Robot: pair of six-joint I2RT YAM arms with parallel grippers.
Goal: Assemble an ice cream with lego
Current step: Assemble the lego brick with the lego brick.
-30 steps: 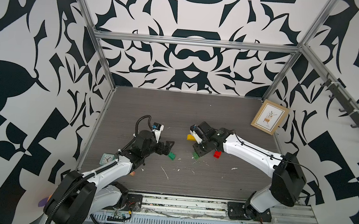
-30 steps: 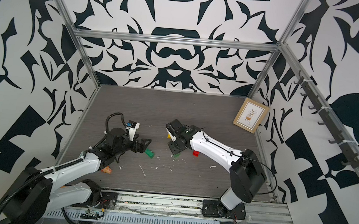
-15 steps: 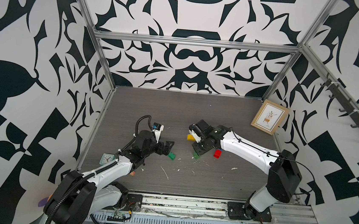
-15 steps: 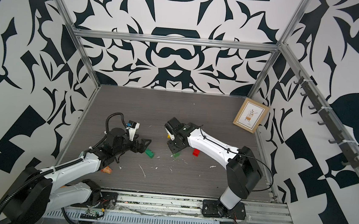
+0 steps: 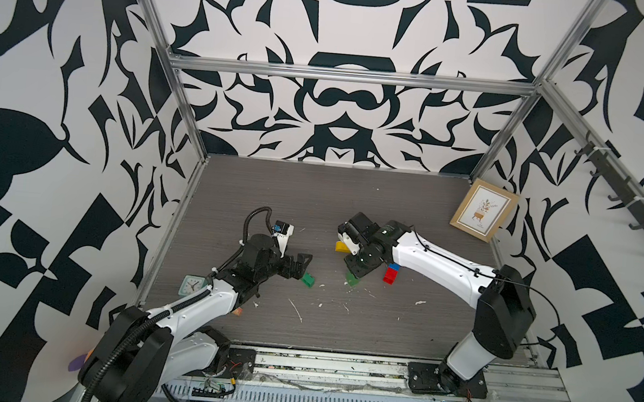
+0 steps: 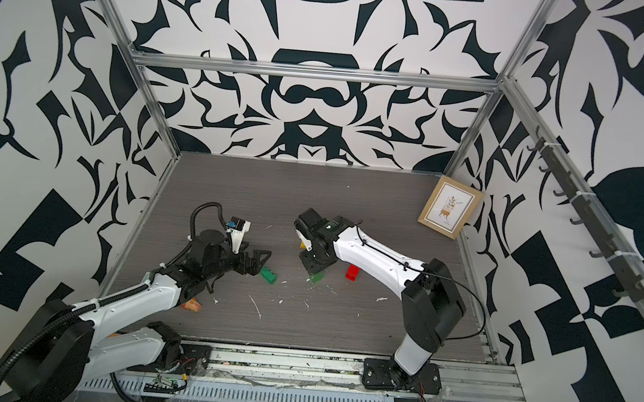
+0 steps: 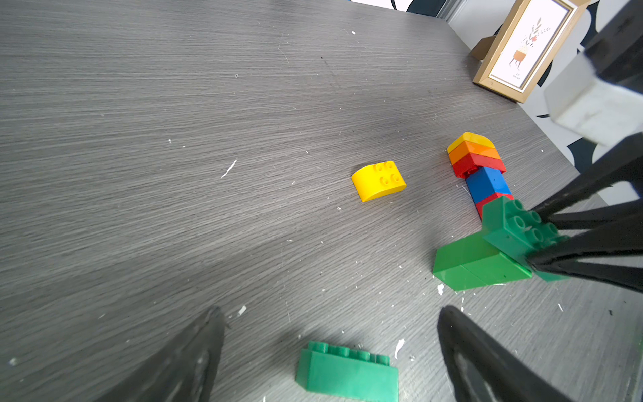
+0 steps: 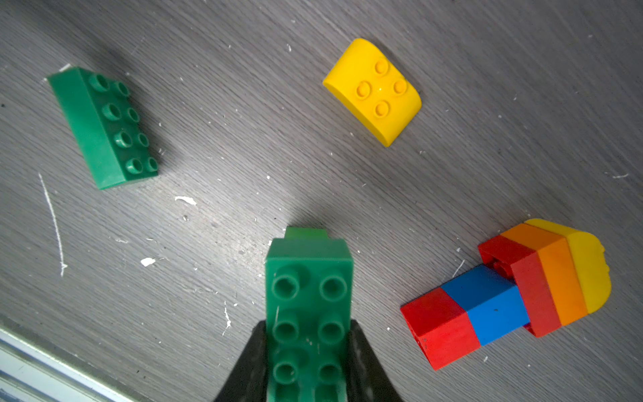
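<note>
Right arm's elbow has swung a little toward the middle of the table [image 5: 313, 193] since a second ago, while the left arm has held its pose. The right gripper [image 8: 307, 327] is clamped on the long sides of a dark green brick [image 8: 308, 275], studs facing the wrist camera, its black fingers [image 8: 252, 351] pressed flat against the plastic. Seen from the left wrist, that brick is tilted, its low end on a lighter green block [image 7: 476, 266] lying on the table; whether the two are joined cannot be told. The left gripper [image 7: 330, 309] hangs low over the table, fingers spread wide and holding nothing. A loose green brick [image 7: 348, 372], studs up, lies on the table just in front of the gap. A yellow dome brick [image 8: 374, 90] sits studs up on the far side of the right gripper, apart from the others. Near the held brick a coloured stack [image 8: 504, 296] lies on its side: red, blue, red, orange, capped by a yellow dome. A framed picture [image 5: 484, 214] leans against the right wall, a small clock [image 5: 189, 285] shows beside the left arm, and white flecks [image 5: 297, 309] dot the table.
</note>
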